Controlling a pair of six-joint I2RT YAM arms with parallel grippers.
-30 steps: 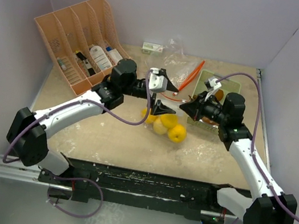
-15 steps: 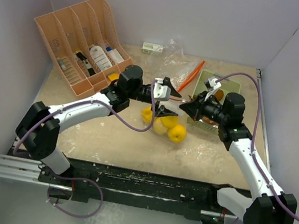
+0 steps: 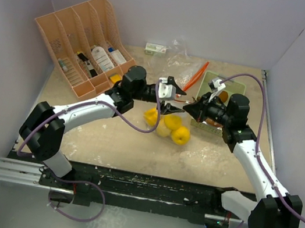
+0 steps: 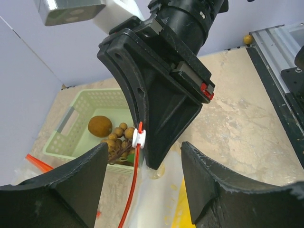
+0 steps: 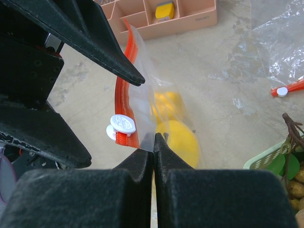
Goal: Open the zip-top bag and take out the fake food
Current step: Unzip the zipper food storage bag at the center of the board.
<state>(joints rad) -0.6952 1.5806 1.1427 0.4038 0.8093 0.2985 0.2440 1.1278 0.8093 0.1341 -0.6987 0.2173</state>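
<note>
Left gripper (image 3: 174,99) has moved only a little over the last second and still sits nose to nose with the right gripper (image 3: 190,107) at table centre. Its jaws narrowed meanwhile but are still spread. On my left wrist feed one finger stands either side of the white slider (image 4: 137,137), and neither touches it as far as I can tell.

Right gripper hasn't budged. Its fingers are pressed together, pinching the bag (image 5: 142,90) film just at 4 o'clock of the slider and holding the red zip (image 5: 121,95) up off the table.

Lemons (image 3: 172,129) lie at 6 o'clock of both grippers. I see them through the film, so I take them to be inside. Brown lumps (image 4: 99,126) sit in the basket (image 3: 209,79) at 3 o'clock.

My read is that the approach is over and the close on the slider is under way, with the zip not yet run. Next I'd clamp the slider squarely, then draw it along the zip away from the right gripper. The risk is nipping loose film instead of the slider.
</note>
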